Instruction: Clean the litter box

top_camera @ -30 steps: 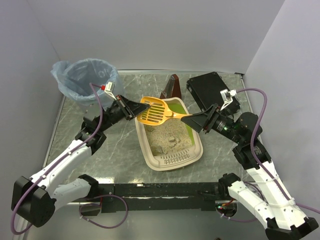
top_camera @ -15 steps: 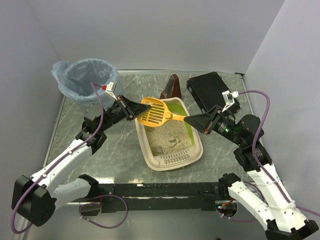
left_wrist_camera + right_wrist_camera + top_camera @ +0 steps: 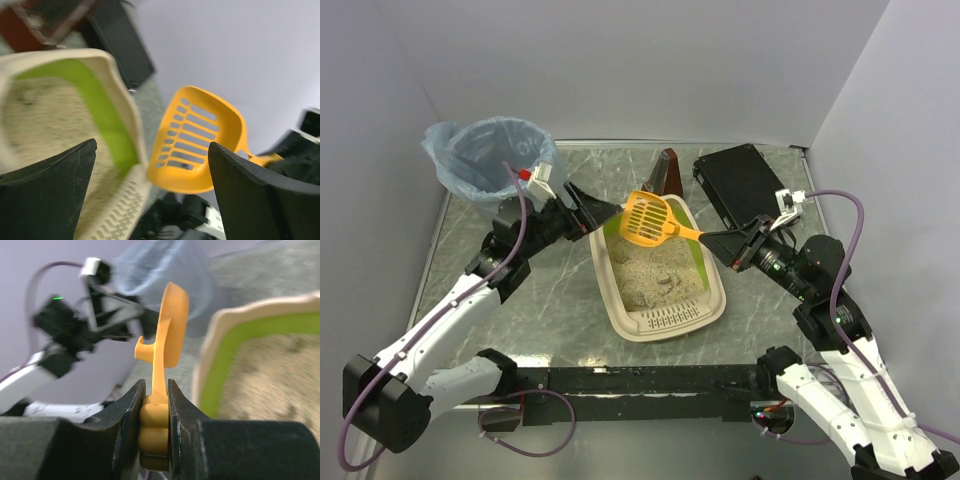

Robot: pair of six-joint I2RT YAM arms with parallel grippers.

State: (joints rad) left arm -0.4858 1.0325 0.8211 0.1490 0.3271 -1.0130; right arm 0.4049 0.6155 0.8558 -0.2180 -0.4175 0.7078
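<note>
The cream litter box (image 3: 665,322) with a green end wall holds sandy litter (image 3: 655,275) at mid-table. An orange slotted scoop (image 3: 647,218) hangs over its far end. My right gripper (image 3: 705,238) is shut on the scoop's handle (image 3: 152,425), and the scoop head (image 3: 172,325) stands edge-on beyond the jaws (image 3: 156,385). My left gripper (image 3: 605,212) is open just left of the scoop and not touching it. In the left wrist view the scoop (image 3: 200,142) sits beyond the wide-apart fingers (image 3: 151,145), beside the litter box rim (image 3: 120,95).
A round bin lined with a blue bag (image 3: 490,155) stands at the back left. A flat black case (image 3: 740,180) lies at the back right. A dark red-brown object (image 3: 663,172) stands behind the litter box. Walls enclose the table closely.
My left gripper opened and let go of the scoop head. My right gripper shut on the handle, and the scoop shifted right and tilted up.
</note>
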